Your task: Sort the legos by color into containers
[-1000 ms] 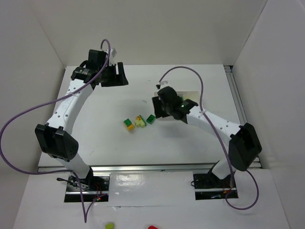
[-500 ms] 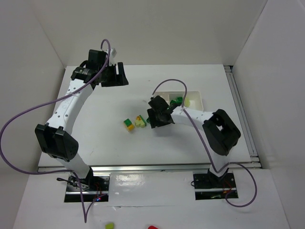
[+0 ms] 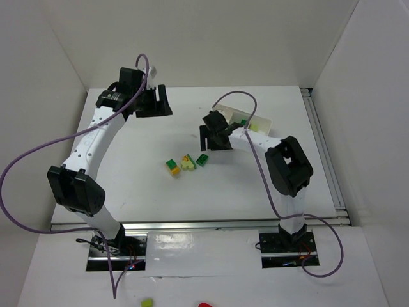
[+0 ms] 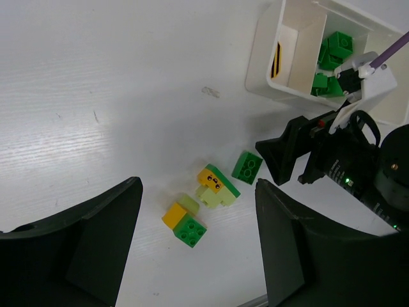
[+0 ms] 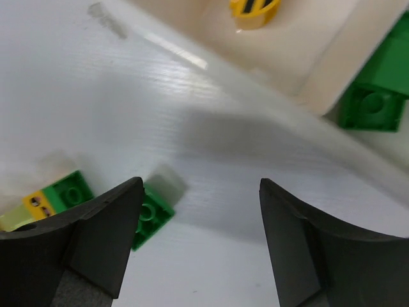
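Observation:
Three legos lie mid-table: a green-and-orange brick (image 3: 172,166) (image 4: 185,224), a yellow, pale and green cluster (image 3: 186,162) (image 4: 216,185), and a green brick (image 3: 202,159) (image 4: 246,166) (image 5: 150,217). The white tray (image 3: 263,120) (image 4: 262,51) holds several green bricks (image 4: 332,54) (image 5: 374,96) in one compartment and a yellow piece (image 5: 255,9) in another. My right gripper (image 3: 214,141) (image 5: 199,192) is open and empty, between the green brick and the tray wall. The brick lies beside its left finger (image 5: 96,243). My left gripper (image 3: 152,105) (image 4: 198,192) hangs open, high at the far left, looking down on the bricks.
White walls close in the table on the left, back and right. A metal rail (image 3: 323,153) runs along the right edge. The right arm's elbow (image 3: 289,167) sits folded over the table's right half.
My right gripper dipped toward the green brick, then drew back toward the tray with its jaws wider. Its elbow folded inward. The left arm and the three loose bricks have not moved.

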Available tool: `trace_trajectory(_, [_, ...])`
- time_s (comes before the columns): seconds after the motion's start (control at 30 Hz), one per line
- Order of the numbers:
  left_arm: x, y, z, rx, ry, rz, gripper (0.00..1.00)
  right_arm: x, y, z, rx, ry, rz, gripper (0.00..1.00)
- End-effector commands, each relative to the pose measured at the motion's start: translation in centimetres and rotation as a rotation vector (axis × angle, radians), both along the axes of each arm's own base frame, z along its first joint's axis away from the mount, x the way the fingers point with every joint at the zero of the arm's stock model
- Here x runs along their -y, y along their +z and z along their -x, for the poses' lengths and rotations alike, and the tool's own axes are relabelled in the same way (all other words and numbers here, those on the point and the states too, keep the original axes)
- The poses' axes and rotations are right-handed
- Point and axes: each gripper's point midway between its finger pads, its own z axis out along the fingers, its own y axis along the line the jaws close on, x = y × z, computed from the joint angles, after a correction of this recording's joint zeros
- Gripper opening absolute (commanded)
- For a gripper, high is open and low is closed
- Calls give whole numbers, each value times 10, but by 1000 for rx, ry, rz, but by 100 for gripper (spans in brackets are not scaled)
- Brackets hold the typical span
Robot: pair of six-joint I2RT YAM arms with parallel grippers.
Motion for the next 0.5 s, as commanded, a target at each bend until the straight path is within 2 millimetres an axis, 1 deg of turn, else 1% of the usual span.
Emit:
trace_trajectory(0.0, [-2,-12,-3,-12,-14,-21,81,-33,10,15,-3,-11,-66,82])
trace_trajectory(0.07, [-1,-11,-3,-13,-22,-14,81,-41,1,25,-21,-20,-37,82])
trace_trajectory(0.13, [-1,-11,-3,-13,-22,-14,81,-46,-4,25,-35,-60,-44,83])
trace_trajectory(0.17, [-1,-11,-3,-13,-22,-14,81,-51,-3,25,-35,-73,-50,83])
trace_trajectory(0.2, [-1,-11,-3,-13,-22,-14,81,-53,-9,25,-35,-82,-36,83])
trace_trajectory(0.27, [-1,-11,-3,-13,-22,-14,81,-47,-11,23,-23,-113,27,83])
trace_trajectory(0.3, [-1,-11,-3,-13,-22,-14,81,-46,-18,26,-28,-122,60,81])
trace_trajectory(0.33, [-1,-11,-3,-13,-22,-14,81,-43,-15,24,-20,-144,75,81])
trace_trajectory(0.37, [-1,-11,-3,-13,-22,-14,81,-33,-21,27,-26,-167,118,80])
trace_trajectory(0.43, [-1,-11,-3,-13,-22,-14,81,-30,-19,27,-18,-181,122,80])
trace_trajectory(0.47, [-1,-11,-3,-13,-22,-14,81,-25,-26,32,-33,-188,134,80])
